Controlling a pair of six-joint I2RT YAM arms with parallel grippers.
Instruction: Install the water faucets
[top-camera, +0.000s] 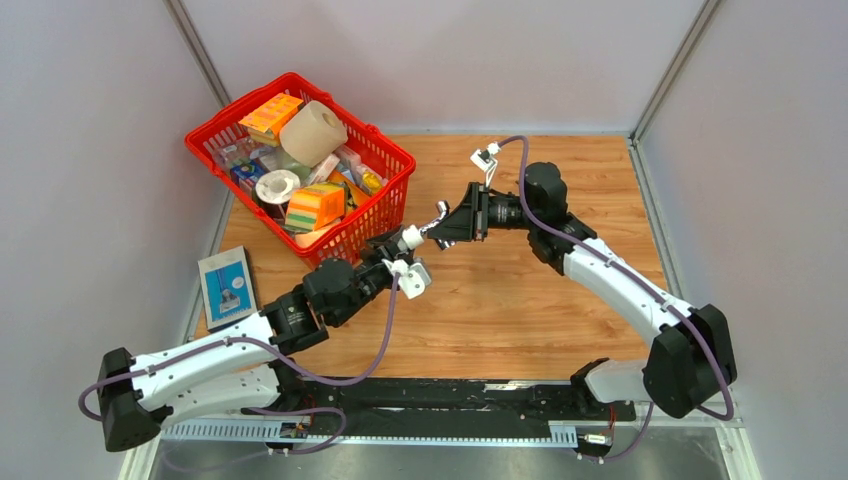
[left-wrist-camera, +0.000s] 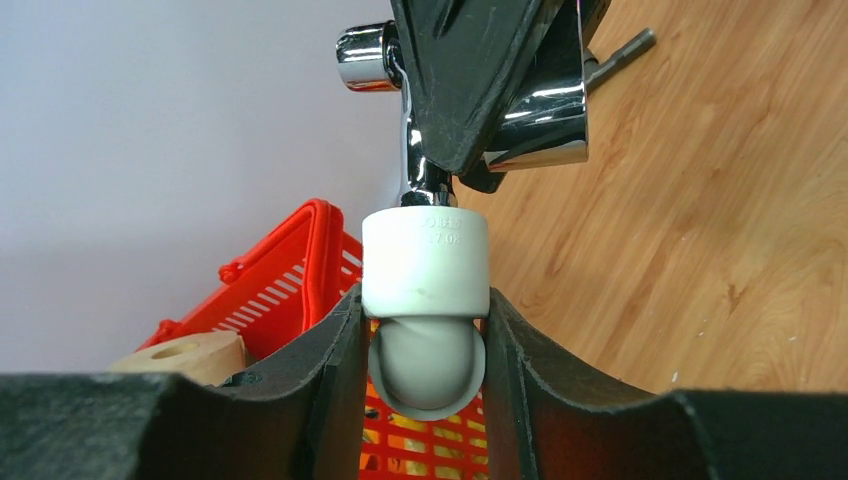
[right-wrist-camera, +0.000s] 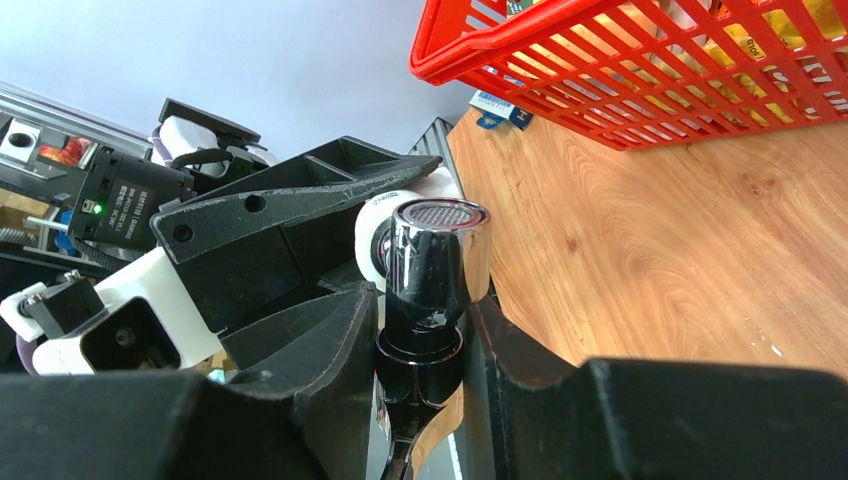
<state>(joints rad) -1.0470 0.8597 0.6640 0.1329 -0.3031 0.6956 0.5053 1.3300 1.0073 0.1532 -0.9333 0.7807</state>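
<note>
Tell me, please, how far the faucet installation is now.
Done: the silver faucet already meets the white fitting. In hand: the right jaws grip the faucet and the left jaws the fitting, above the table. Left: probably tightening it; no second faucet is in view.

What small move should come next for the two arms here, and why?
Probably a regrasp and twist of the left gripper to thread the silver faucet in. Its stem meets the mouth of the white fitting, which the left gripper clamps, so both parts look lined up above the table.
</note>
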